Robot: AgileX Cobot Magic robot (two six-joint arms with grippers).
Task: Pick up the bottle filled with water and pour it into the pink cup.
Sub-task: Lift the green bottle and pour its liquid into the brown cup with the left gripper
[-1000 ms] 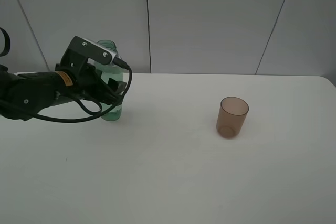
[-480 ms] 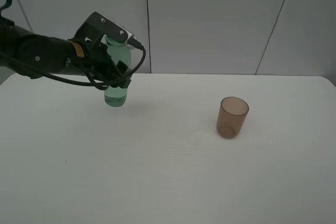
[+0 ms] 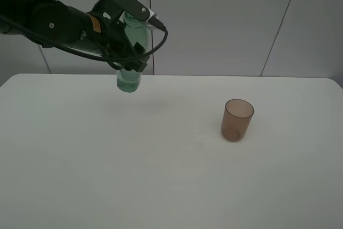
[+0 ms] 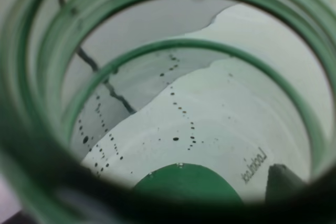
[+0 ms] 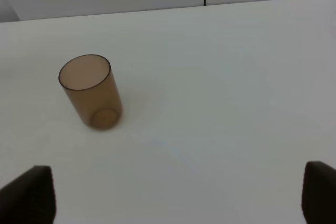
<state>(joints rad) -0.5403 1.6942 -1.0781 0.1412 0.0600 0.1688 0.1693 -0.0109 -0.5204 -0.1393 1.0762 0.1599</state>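
Note:
The green transparent bottle [image 3: 129, 79] hangs upright in the air above the far left of the table, held by my left gripper [image 3: 130, 53], which is shut around its body. The left wrist view looks straight down the bottle's open neck [image 4: 37, 103]; its green rings fill the picture. The pink cup [image 3: 236, 120] stands upright and alone on the table, right of the middle, well apart from the bottle. The right wrist view shows the cup [image 5: 92, 92] ahead of my right gripper [image 5: 178, 195], which is open and empty, with its fingertips [image 5: 29, 192] far apart.
The white table [image 3: 161, 175] holds only the cup. A grey panelled wall [image 3: 214, 20] stands behind the table's far edge. The right arm does not show in the exterior high view.
My left gripper has lifted the bottle off the table and carried it up and to the right. The cup has not moved.

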